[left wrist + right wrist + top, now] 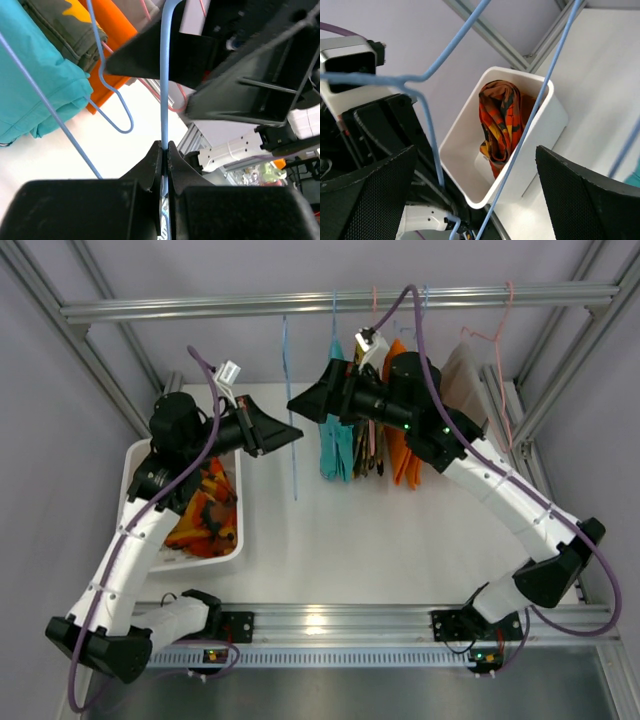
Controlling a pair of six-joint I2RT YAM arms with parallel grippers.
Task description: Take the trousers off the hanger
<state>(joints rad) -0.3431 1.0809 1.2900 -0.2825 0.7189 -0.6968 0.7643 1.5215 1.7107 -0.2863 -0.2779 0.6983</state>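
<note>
Aluminium framing boxes in a white bench (400, 530), with a rail (300, 305) across the far side carrying several wire hangers. At the left edge of the bench sits a white bin (135, 455), and the patterned orange trousers (205, 510) lie crumpled inside it, so that pair looks finished.

The teal trousers (337, 450) hang from the rail, bunched close beside an orange garment (400, 455) and other cloth, so they are the part of the task not yet done.

The left claw (164, 150) is pressed together on the thin wire of a blue hanger (292, 465) that looks bare. The pinch probably steadies the wire so it cannot swing on its hook.

The right claw (300, 402) is spread wide. Its wrist view shows blue wire running through the gap between the fingers without either one touching it. It sits just beside the teal cloth, at about the height of its top, which suggests it is placed either to take the hanger or to turn toward that garment; which of the two I cannot tell.
</note>
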